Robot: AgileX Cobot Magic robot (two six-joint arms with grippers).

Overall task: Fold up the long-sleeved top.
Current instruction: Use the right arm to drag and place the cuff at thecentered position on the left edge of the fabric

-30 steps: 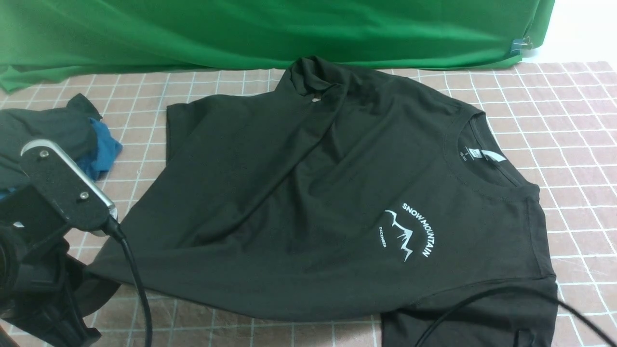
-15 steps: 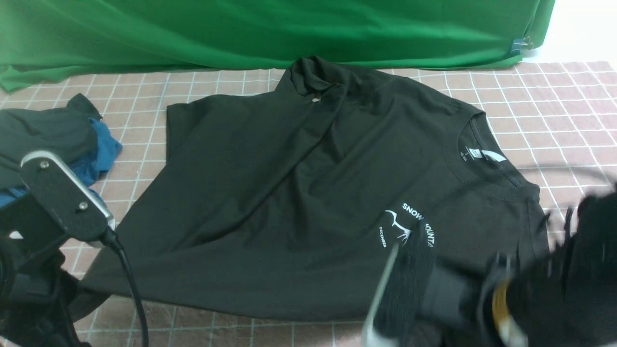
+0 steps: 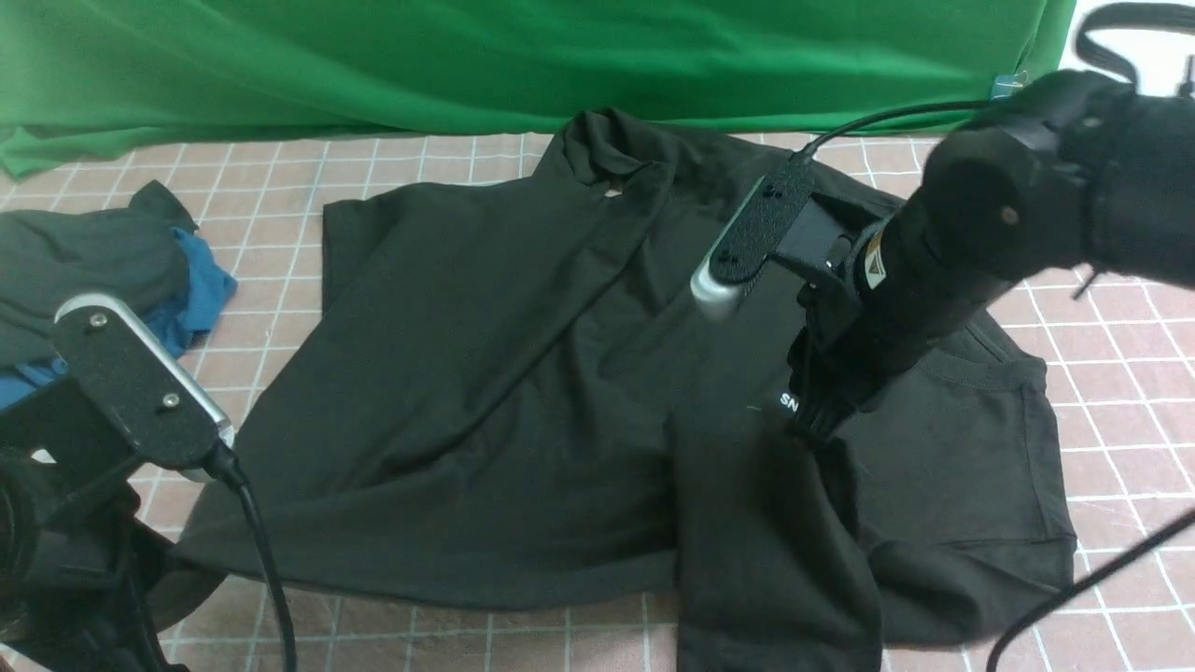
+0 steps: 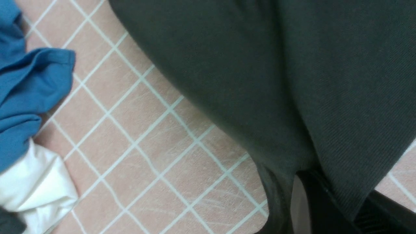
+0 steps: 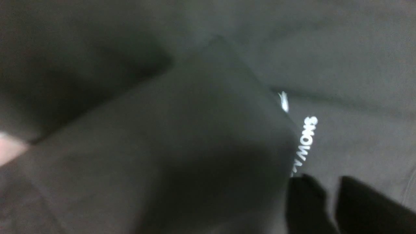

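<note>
The top [image 3: 485, 373] is spread over the middle of the checked cloth [image 3: 1102, 280], neck toward 3 o'clock, hem toward 9 o'clock. One sleeve [image 3: 766, 541] lies folded over the chest from 6 o'clock, covering most of the lettering [image 5: 307, 136]. The right gripper [image 3: 814, 427] is seen at the sleeve's end, fingers slightly parted with nothing between them; letting go is judged to be the step in hand. The arm should be lifted straight up so the sleeve is not dragged. At 8 o'clock the left gripper [image 4: 297, 198] is pressed together on the hem corner [image 3: 196, 560], which should be held taut. The far sleeve [image 3: 607, 159] at 12 o'clock is bunched and its end cannot be made out. The right wrist view is blurred. The left fingertips are largely hidden by cloth.
</note>
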